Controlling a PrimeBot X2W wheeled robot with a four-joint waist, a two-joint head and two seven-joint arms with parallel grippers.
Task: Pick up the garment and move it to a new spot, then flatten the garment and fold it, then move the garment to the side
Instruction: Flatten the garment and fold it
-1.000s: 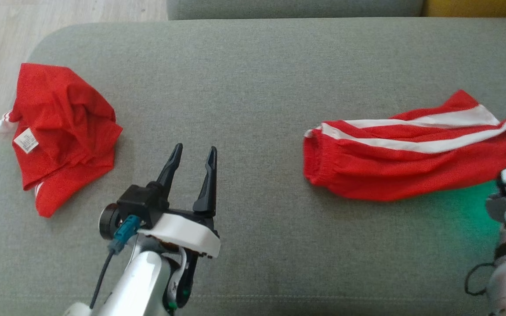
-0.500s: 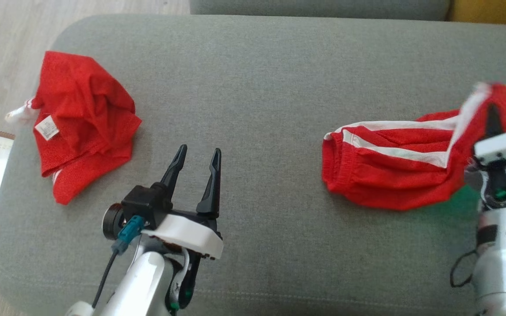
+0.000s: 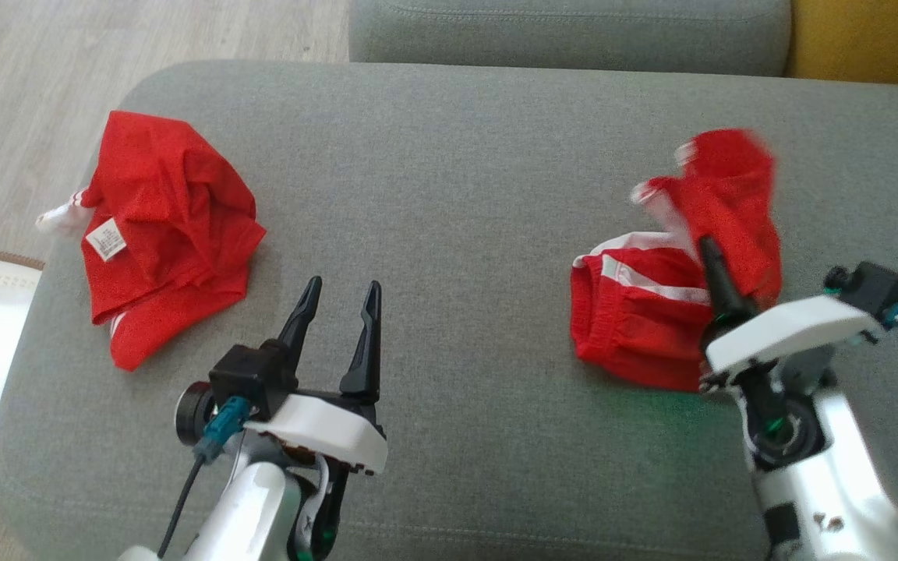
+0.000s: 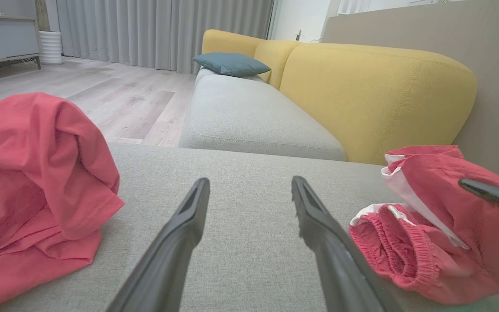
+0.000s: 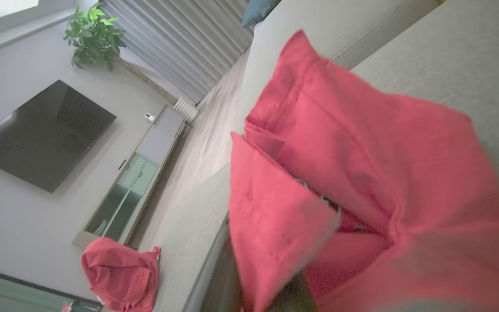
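**A:** Shorts (image 3: 636, 327) lie to our right, but what is nearest us?

**B:** Our left gripper (image 3: 340, 287). Its forearm rises from the bottom edge at lower left. The fingers point away from us, spread wide and holding nothing, over the grey cushion (image 3: 457, 195) between the two garments.

**A:** And our right gripper (image 3: 708, 251)?

**B:** Its forearm comes in from the lower right. The dark fingers lean up and leftward into the red folds, clamped on the shorts' cloth. In its wrist view the cloth drapes right over the fingers.

**A:** So how do the shorts lie?

**B:** The waistband end rests on the cushion's right part. The other end is held up off it in that pinch and looks blurred from our head.

**A:** What do we see farther out?

**B:** A crumpled red shirt (image 3: 168, 234) sits near the cushion's left edge with its white label showing, well apart from the shorts. Beyond the cushion we see another grey seat (image 4: 254, 117), then a yellow sofa back (image 4: 375, 86) with a teal pillow (image 4: 231, 63) at its far end.
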